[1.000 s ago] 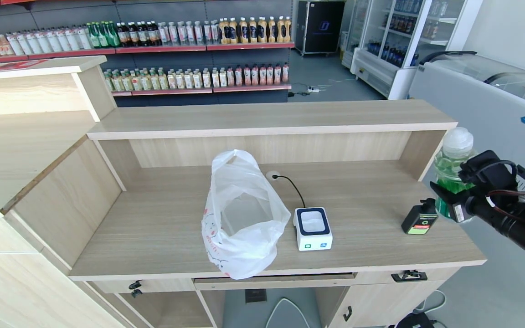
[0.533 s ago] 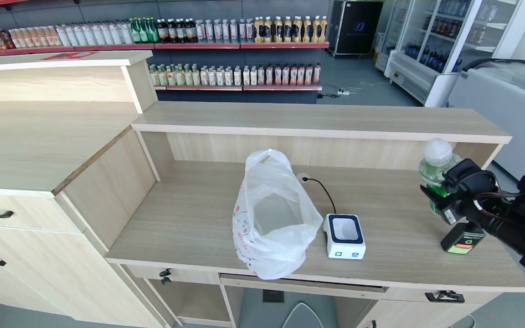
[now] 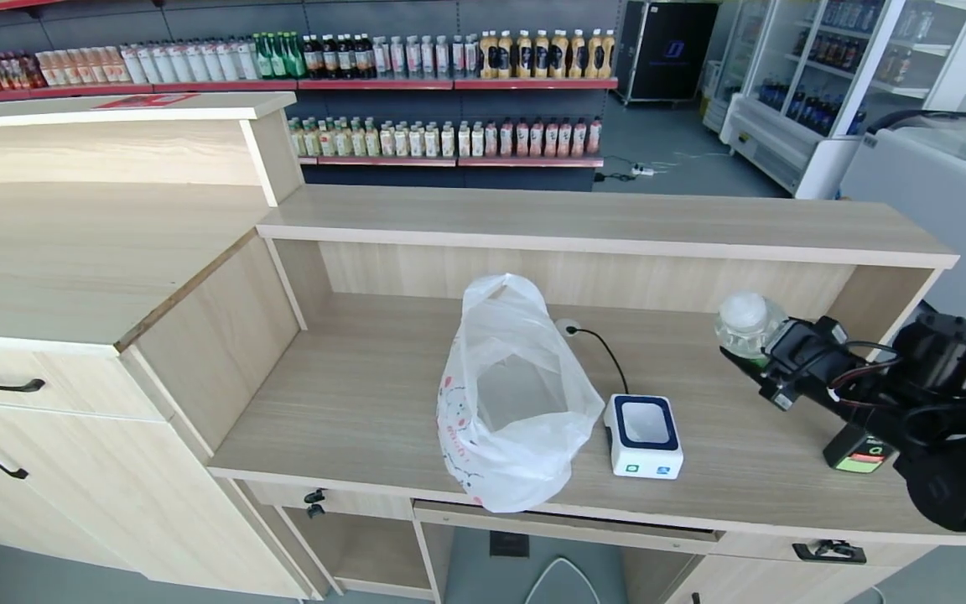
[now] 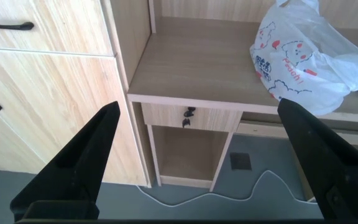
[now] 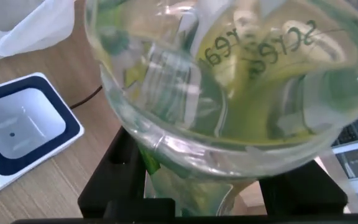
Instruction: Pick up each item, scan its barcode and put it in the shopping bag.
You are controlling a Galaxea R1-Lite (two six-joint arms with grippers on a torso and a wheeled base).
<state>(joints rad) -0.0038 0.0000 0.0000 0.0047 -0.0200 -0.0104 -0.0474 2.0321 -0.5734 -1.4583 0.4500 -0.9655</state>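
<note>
- Head view, right of centre: the bottle [image 3: 743, 320], clear plastic with green liquid and a pale cap, is off the counter [image 3: 366, 403] and tilted, its cap towards the upper left of the frame.
- The right gripper [image 3: 760, 362] is clamped across the bottle's body below the cap, with a dark finger on each side of it. In the right wrist view the bottle [image 5: 229, 93] sits between those fingers, to the right of the scanner [image 5: 17, 130].
- Handling, as a judgement: it looks nearly full, so fairly heavy for its size. The wall is smooth and may give a little when squeezed, so it could slip or swing. The mid-body hold seems sound, better than one on the cap.
- The scanner [image 3: 646, 436] sits lower centre, just right of the shopping bag [image 3: 516, 403], which stands with its mouth open upward.
- A small black item [image 3: 860, 449] with a green label stands on the counter at the lower right, partly behind the arm.
- In the left wrist view, the left gripper [image 4: 197, 109] is spread wide and holds nothing, held high in front of the counter's edge, with the shopping bag [image 4: 303, 56] beyond it.
</note>
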